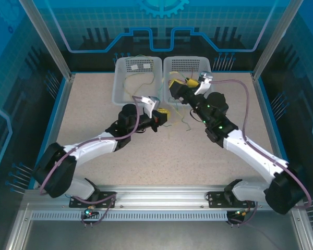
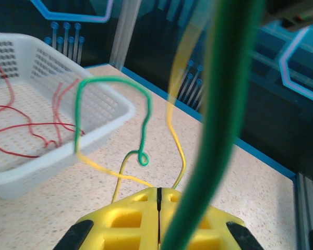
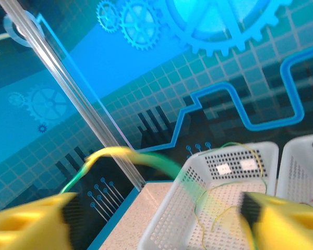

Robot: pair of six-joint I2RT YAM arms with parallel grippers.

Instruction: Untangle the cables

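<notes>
Top view: the left gripper [image 1: 165, 115] sits over the speckled table [image 1: 88, 114], and the right gripper [image 1: 180, 83] is at the front edge of the right basket [image 1: 195, 60]. The cables [image 1: 183, 121], hair-thin green and yellow, hang in kinks above the table, held by the left gripper. The left basket [image 1: 117, 86] holds yellowish cables [image 1: 129, 79].

Left wrist: the yellow fingers [image 2: 125, 219] are pressed together, clamped on the cables [image 2: 146, 112]. These are green strands fading to yellow, bent into a loop with a small curl. One green strand runs blurred close to the lens. Thin, wavy red cables [image 2: 36, 127] lie in the right basket [image 2: 112, 112].

Right wrist: the fingers [image 3: 31, 221] are wide apart. A blurred green-yellow cable [image 3: 125, 153] arcs between them. Behind it are the left basket [image 3: 172, 208], with thin yellowish cables [image 3: 261, 169], and the right basket [image 3: 302, 161].
</notes>
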